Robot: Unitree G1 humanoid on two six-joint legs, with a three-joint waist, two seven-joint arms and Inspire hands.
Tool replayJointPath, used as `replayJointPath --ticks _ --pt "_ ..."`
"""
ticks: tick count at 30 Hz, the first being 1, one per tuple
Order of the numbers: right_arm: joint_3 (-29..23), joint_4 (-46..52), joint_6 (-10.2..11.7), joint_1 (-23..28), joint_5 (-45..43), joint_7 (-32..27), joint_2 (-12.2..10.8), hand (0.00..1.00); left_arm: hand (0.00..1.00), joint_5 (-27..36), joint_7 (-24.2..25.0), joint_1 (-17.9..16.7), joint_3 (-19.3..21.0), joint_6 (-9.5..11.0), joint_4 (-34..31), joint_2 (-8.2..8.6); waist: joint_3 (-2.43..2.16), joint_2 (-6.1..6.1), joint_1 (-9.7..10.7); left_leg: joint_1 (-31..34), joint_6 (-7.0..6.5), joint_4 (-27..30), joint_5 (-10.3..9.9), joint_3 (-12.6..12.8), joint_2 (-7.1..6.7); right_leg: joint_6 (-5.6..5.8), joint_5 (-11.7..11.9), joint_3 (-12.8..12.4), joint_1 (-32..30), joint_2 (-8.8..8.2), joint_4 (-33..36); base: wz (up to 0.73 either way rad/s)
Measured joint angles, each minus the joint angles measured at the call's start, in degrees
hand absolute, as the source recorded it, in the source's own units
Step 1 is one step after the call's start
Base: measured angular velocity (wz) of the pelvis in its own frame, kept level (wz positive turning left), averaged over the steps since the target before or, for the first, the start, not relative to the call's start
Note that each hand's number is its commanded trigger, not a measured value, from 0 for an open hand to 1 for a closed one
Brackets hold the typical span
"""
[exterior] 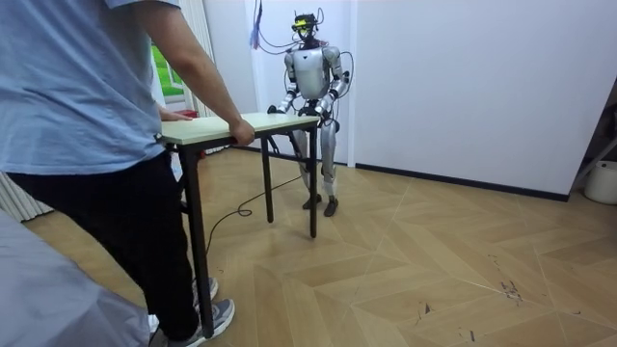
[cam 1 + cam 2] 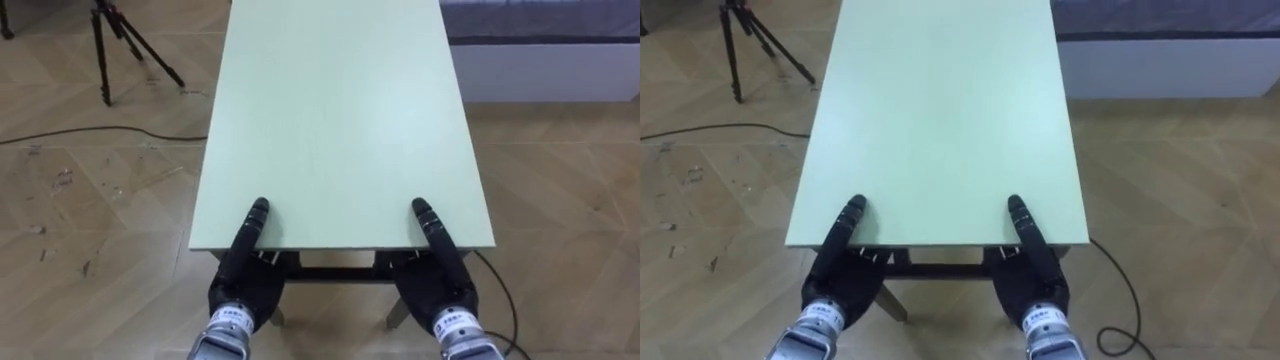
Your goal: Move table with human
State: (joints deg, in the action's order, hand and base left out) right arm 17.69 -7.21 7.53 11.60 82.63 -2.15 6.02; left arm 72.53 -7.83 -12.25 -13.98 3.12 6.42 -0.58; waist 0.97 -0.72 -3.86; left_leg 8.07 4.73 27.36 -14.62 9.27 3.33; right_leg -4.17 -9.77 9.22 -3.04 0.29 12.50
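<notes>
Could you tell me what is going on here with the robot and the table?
The robot and a person stand at opposite short ends of a pale green table. The robot's left hand and right hand are at its near edge, part of each lying on the top. The person holds the far end. Whether the legs are off the floor cannot be told.

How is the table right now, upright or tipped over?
Upright. In the room view the table has its top facing up and its legs pointing down. Whether the legs touch the floor, I cannot tell.
</notes>
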Motion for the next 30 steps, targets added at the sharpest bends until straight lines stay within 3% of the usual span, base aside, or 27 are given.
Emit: replayJointPath --ticks 1,2,3,4,5,6,7,8,9,10,11,12,13,14,15,18,19,21,22,23,24,25,26,27,28,29,30 --pt "0.43 -0.29 -0.06 -0.35 0.00 0.00 0.32 1.00 1.00 0.14 0.28 -0.49 0.30 0.06 -0.06 0.30 -0.11 -0.74 -0.01 0.12 0.13 5.63 -1.11 0.42 2.66 -0.36 0.15 0.52 0.11 0.98 0.14 -0.33" --pt "0.59 -0.29 -0.04 0.04 0.04 0.22 0.47 1.00 1.00 0.61 0.58 -1.06 0.29 -0.09 -0.16 0.37 -0.63 -1.73 0.47 -0.77 0.23 12.28 -1.43 -0.21 7.60 -0.90 0.10 1.94 0.51 2.38 0.73 0.00" --pt "0.45 -0.29 -0.02 0.32 0.04 0.41 0.37 1.00 1.00 0.56 0.59 -1.04 0.28 -0.32 -0.17 0.32 -0.62 -1.80 0.75 -2.12 0.06 13.61 -1.11 -0.74 10.03 -1.30 -0.14 2.29 0.39 2.77 1.44 0.26" --pt "0.07 -0.29 -0.06 0.67 0.15 0.68 0.23 1.00 1.00 0.59 0.58 -0.98 0.28 -0.86 -0.17 0.18 -0.51 -1.63 1.38 -5.33 -0.06 13.00 1.24 -1.95 12.67 -1.82 -0.48 2.25 -0.51 2.87 3.53 0.32" --pt "-0.03 -0.20 -0.14 0.69 0.32 0.80 0.36 1.00 1.00 1.07 0.53 -0.99 0.10 -1.37 -0.17 0.16 -0.48 -1.65 2.34 -8.71 0.18 10.02 4.65 -3.63 13.94 -1.91 -0.55 1.77 -2.32 2.35 6.49 0.34" --pt "-0.49 0.35 -0.27 0.73 0.55 0.87 0.87 1.00 1.00 1.26 0.20 -0.54 -0.44 -1.56 -0.32 0.13 -0.47 -1.70 2.90 -11.56 0.55 5.63 7.44 -4.43 13.98 -1.90 -0.56 1.29 -4.34 1.43 9.17 0.27" --pt "-0.95 0.83 -0.43 0.81 0.81 0.87 1.40 1.00 1.00 1.26 -0.28 -0.06 -0.81 -1.57 -0.56 0.14 -0.43 -1.81 3.22 -12.39 0.56 2.90 9.17 -4.53 13.78 -1.89 -0.56 0.73 -5.71 0.89 10.75 0.32" --pt "-1.90 1.42 -0.52 0.70 1.64 1.00 1.83 1.00 1.00 1.32 -0.97 1.61 -1.64 -1.57 -0.60 -0.12 0.09 -2.03 3.47 -14.35 1.36 -3.16 10.74 -4.69 12.44 -1.73 -0.65 -0.37 -10.00 -0.60 17.52 0.26" --pt "-2.05 1.44 -0.55 0.57 1.79 1.00 1.59 1.00 1.00 1.32 -1.32 2.26 -1.85 -1.44 -0.61 -0.47 0.72 -1.37 4.21 -15.40 1.76 -5.51 11.04 -4.72 11.23 -1.63 -0.29 -0.69 -13.46 -1.41 23.86 0.39" --pt "-2.01 1.60 -1.11 0.53 2.31 1.59 1.25 1.00 1.00 1.82 -1.21 2.52 -2.19 -0.23 -0.65 -0.75 0.64 -2.66 6.29 -14.48 3.31 -6.62 9.56 -4.64 12.20 -0.79 -0.97 -3.14 -19.27 2.19 23.30 0.20" --pt "-1.64 2.99 -1.46 0.28 2.39 1.82 0.43 1.00 1.00 2.73 -0.65 2.33 -2.40 0.58 -2.92 -3.20 0.32 -2.75 6.15 -12.55 4.74 -6.54 6.64 -4.60 13.08 -2.52 5.14 -4.09 -21.42 6.31 11.18 0.13" --pt "-1.28 5.16 -1.34 0.13 2.16 2.04 1.10 1.00 1.00 3.43 -0.10 2.23 -2.49 0.72 -4.92 -4.52 0.99 -2.69 6.00 -12.08 5.43 -4.99 0.31 -4.59 11.92 -5.64 11.09 1.09 -23.13 5.54 7.69 -0.24" --pt "-1.37 5.17 -1.20 -0.79 2.15 2.34 1.84 1.00 1.00 3.44 -0.19 2.49 -2.40 0.82 -4.79 -3.50 1.25 -4.95 5.51 -11.86 4.72 -3.84 -3.14 -5.04 12.60 -6.01 11.27 2.58 -24.26 5.98 8.41 -0.41" --pt "-1.51 5.05 -0.87 -2.36 1.92 2.32 2.39 1.00 1.00 4.28 -0.02 3.30 -2.34 0.81 -4.44 -2.90 1.30 -6.11 5.06 -9.94 3.82 -2.60 -6.38 -5.34 11.04 -6.10 11.29 3.60 -27.29 4.93 9.93 -0.42" --pt "-1.51 5.10 -0.71 -3.09 1.72 2.36 2.60 1.00 1.00 4.49 0.21 3.79 -2.36 0.84 -4.47 -2.80 1.37 -5.83 5.05 -9.23 3.33 -2.75 -7.02 -5.30 9.62 -6.07 11.52 3.88 -28.61 3.76 10.69 -0.18" --pt "-2.85 4.32 -0.69 -3.48 1.66 2.34 3.74 1.00 1.00 4.51 0.16 6.77 -3.62 0.98 -0.80 -1.82 1.06 -4.63 6.88 -9.38 1.13 -4.61 -8.97 -4.02 2.71 -5.26 13.92 8.72 -30.06 -3.90 10.43 0.26" --pt "-2.76 4.03 -0.70 -3.35 1.50 2.34 3.76 1.00 1.00 4.53 0.16 6.71 -3.64 0.98 -0.66 -1.87 0.87 -4.15 7.15 -9.51 0.59 -5.45 -9.25 -3.21 1.89 -5.05 14.97 8.82 -30.01 -4.67 9.68 0.20" --pt "-3.57 3.70 -1.02 -1.83 0.49 2.36 2.48 1.00 1.00 4.54 0.19 5.82 -4.17 0.94 -0.62 -2.29 0.02 -2.45 9.00 -8.31 -1.67 -6.63 -10.50 -0.70 -0.44 -2.64 21.10 8.54 -27.95 -6.38 2.92 0.21" --pt "-3.96 3.52 -1.29 -1.48 0.38 2.36 2.18 1.00 1.00 4.54 0.18 5.41 -4.19 0.88 -0.61 -2.35 -0.34 -1.78 9.18 -7.78 -1.86 -6.52 -10.52 -0.06 -1.25 -1.78 23.25 7.95 -26.98 -6.75 0.09 0.18" --pt "-3.99 3.43 -1.99 -0.68 0.38 2.36 2.10 1.00 1.00 4.68 0.15 4.53 -4.18 0.77 -0.56 -2.43 -0.80 -0.59 9.84 -6.97 -3.65 -5.38 -9.91 0.39 -3.24 3.00 27.12 6.85 -24.63 -7.51 -5.04 0.12" --pt "-4.08 3.41 -2.37 -0.25 0.29 2.36 2.08 1.00 1.00 4.96 0.14 4.08 -4.19 0.61 -0.54 -2.47 -0.85 -0.27 10.28 -6.58 -4.57 -4.64 -9.77 0.81 -3.80 6.68 28.36 6.51 -23.73 -8.11 -6.53 0.12" --pt "-4.28 3.09 -3.05 0.62 0.05 2.35 1.93 1.00 1.00 5.21 0.14 3.21 -4.20 0.33 -0.10 -2.41 -0.54 -0.55 10.87 -6.16 -5.75 -2.55 -10.02 3.83 -2.99 8.48 27.90 6.22 -23.19 -8.75 -3.51 0.27" --pt "-4.92 2.91 -3.46 2.14 0.00 2.37 1.57 1.00 1.00 5.25 0.14 2.87 -4.48 -0.59 0.67 -2.51 -0.02 -1.31 11.60 -6.13 -6.60 -1.24 -10.49 7.25 -1.05 3.55 22.16 6.01 -23.66 -9.05 6.28 0.49" --pt "-5.52 2.92 -3.43 3.93 0.35 3.30 1.25 1.00 1.00 4.95 0.11 2.86 -5.19 -1.25 0.82 -3.01 0.09 -1.26 11.70 -6.11 -6.99 -1.47 -9.82 9.44 -0.21 2.85 15.68 4.74 -24.23 -9.46 15.79 0.51" --pt "-5.56 2.92 -3.45 4.48 0.71 3.43 1.25 1.00 1.00 4.93 0.09 2.75 -5.47 -1.35 0.93 -3.18 0.10 -1.29 11.65 -5.98 -7.00 -1.54 -9.41 10.58 0.23 3.04 12.61 4.33 -24.17 -9.56 20.30 0.37" --pt "-5.43 2.92 -3.53 4.73 1.27 3.43 1.23 1.00 1.00 4.95 0.09 2.71 -5.58 -1.50 0.91 -3.52 0.08 -1.23 11.62 -5.32 -7.30 -1.65 -8.61 13.23 0.55 3.69 7.33 3.33 -24.02 -9.88 28.07 0.12" --pt "-5.43 2.92 -3.53 4.73 1.29 3.43 1.23 1.00 1.00 4.95 0.09 2.71 -5.58 -1.51 0.90 -3.51 0.07 -1.22 11.60 -5.03 -7.56 -1.75 -8.17 14.83 0.57 3.78 5.29 2.86 -23.83 -10.27 31.60 0.10"
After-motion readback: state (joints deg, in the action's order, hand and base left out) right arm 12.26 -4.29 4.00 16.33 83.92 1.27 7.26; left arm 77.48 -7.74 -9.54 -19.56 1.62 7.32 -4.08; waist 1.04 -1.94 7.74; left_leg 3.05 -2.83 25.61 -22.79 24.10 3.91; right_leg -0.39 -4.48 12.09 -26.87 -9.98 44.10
